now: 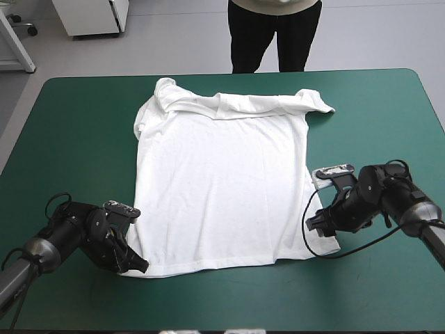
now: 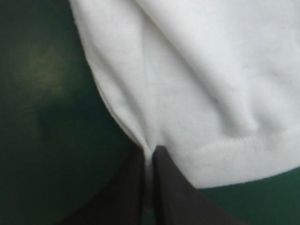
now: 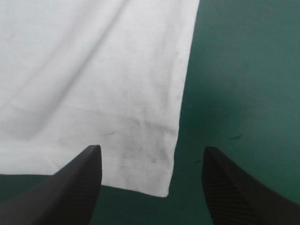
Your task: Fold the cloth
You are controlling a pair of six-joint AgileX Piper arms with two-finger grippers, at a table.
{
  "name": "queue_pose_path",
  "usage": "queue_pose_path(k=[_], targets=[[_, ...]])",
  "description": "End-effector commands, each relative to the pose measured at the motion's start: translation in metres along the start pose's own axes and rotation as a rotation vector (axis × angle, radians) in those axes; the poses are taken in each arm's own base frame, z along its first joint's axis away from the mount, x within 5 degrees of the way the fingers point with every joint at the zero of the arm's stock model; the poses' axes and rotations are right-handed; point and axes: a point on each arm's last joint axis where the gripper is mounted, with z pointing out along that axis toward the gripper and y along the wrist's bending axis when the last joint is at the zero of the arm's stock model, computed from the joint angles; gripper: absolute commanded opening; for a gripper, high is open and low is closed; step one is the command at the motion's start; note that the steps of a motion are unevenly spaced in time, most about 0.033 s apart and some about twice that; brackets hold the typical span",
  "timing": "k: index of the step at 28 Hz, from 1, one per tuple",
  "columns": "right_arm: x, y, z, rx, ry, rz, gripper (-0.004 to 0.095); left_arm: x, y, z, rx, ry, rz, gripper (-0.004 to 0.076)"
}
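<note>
The white T-shirt [image 1: 222,174] lies spread flat on the teal-green cover [image 1: 83,139], one hem corner pinched tight by the left gripper [image 2: 150,149]. The right gripper [image 3: 151,151] has its fingers apart around the other hem corner. Clamping there likely comes next, before both lift to fold.

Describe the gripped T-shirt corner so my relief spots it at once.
On the table, the T-shirt lies spread flat, collar toward the far edge. Follow its near hem to the robot's left end: that corner is pinched in the shut left hand. The opposite corner lies free, inside the open right hand.
</note>
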Motion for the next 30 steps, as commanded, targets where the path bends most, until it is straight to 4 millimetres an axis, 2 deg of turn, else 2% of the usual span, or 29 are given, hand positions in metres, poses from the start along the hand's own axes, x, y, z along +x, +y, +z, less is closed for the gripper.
queue_pose_path(k=[1, 4, 8, 11, 16, 20, 21, 23, 24, 26, 27, 30], targets=[[0.012, -0.001, 0.016, 0.005, -0.032, 0.023, 0.0586, -0.007, -0.003, 0.011, 0.015, -0.057, -0.021, -0.0009], [0.025, -0.002, 0.034, -0.004, -0.019, 0.052, 0.0584, -0.007, -0.003, 0.011, 0.015, -0.057, -0.021, -0.0009], [0.032, 0.001, 0.043, -0.045, 0.021, 0.076, 0.0553, -0.008, -0.003, 0.011, 0.014, -0.063, -0.021, -0.0009], [0.032, 0.003, 0.043, -0.066, 0.030, 0.086, 0.0456, -0.008, -0.002, 0.011, 0.011, -0.062, -0.026, -0.0009], [0.033, 0.006, 0.043, -0.101, 0.043, 0.061, 0.0222, -0.008, -0.002, 0.011, 0.010, -0.066, -0.025, -0.0009], [0.033, 0.012, 0.043, -0.158, 0.033, 0.033, 0.0156, -0.008, -0.002, 0.011, 0.009, -0.071, -0.025, -0.0009], [0.033, 0.012, 0.042, -0.157, 0.033, 0.028, 0.0121, -0.009, -0.002, 0.011, 0.009, -0.073, -0.025, -0.0009], [0.033, 0.011, 0.042, -0.140, 0.038, 0.010, -0.0022, -0.010, -0.002, 0.011, 0.007, -0.083, -0.025, -0.0009], [0.033, 0.011, 0.041, -0.136, 0.028, 0.016, -0.0008, -0.010, -0.002, 0.010, 0.006, -0.096, -0.025, -0.0009], [0.029, 0.011, 0.031, -0.127, -0.038, 0.014, -0.0007, -0.013, -0.001, 0.002, -0.006, -0.162, -0.026, -0.0009], [0.025, 0.013, 0.015, -0.122, -0.113, 0.010, -0.0007, -0.014, -0.002, -0.014, -0.012, -0.239, -0.033, -0.0009], [0.020, 0.017, -0.018, -0.121, -0.236, -0.008, -0.0007, -0.017, -0.002, -0.045, -0.031, -0.389, -0.057, -0.0009]])
